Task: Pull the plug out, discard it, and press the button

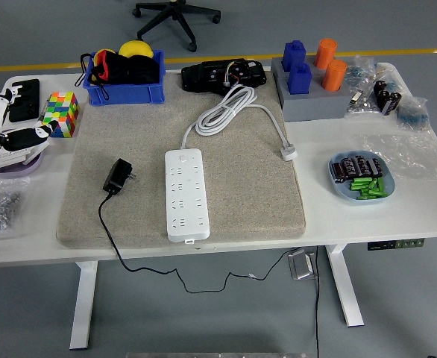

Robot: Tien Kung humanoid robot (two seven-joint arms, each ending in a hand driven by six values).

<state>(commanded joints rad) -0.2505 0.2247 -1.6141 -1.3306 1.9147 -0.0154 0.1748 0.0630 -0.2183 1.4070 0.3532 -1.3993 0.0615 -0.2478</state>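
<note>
Head view: the white power strip [185, 195] lies lengthwise at the centre of a grey mat [181, 171] on the desk [397, 216]. None of its sockets appears to have anything plugged in. Its own white cable [230, 110] coils off toward 12 o'clock and ends in a white plug [288, 154] lying loose on the mat at about 2 o'clock from the strip. The black plug [118, 176], an adapter with its prongs showing, lies on the mat at 9 o'clock from the strip, well apart from it; its black cord [108, 231] trails toward 6 o'clock over the desk's near edge.

The left hand [13, 138], white with dark tips, sits at the desk's left edge at 9 o'clock, near a colour cube [60, 113] and over a pale purple dish [13, 165]. Its fingers are wide open and hold nothing. It is well apart from both plug and strip. The right hand does not show.

Judged from how things lie, pulling the plug out is done and it has been dropped aside, which likely counts as thrown away. Pressing the button seems to be what is left; a small tab at the strip's near end [189, 240] may be the switch, though it is too small to be sure.
</note>
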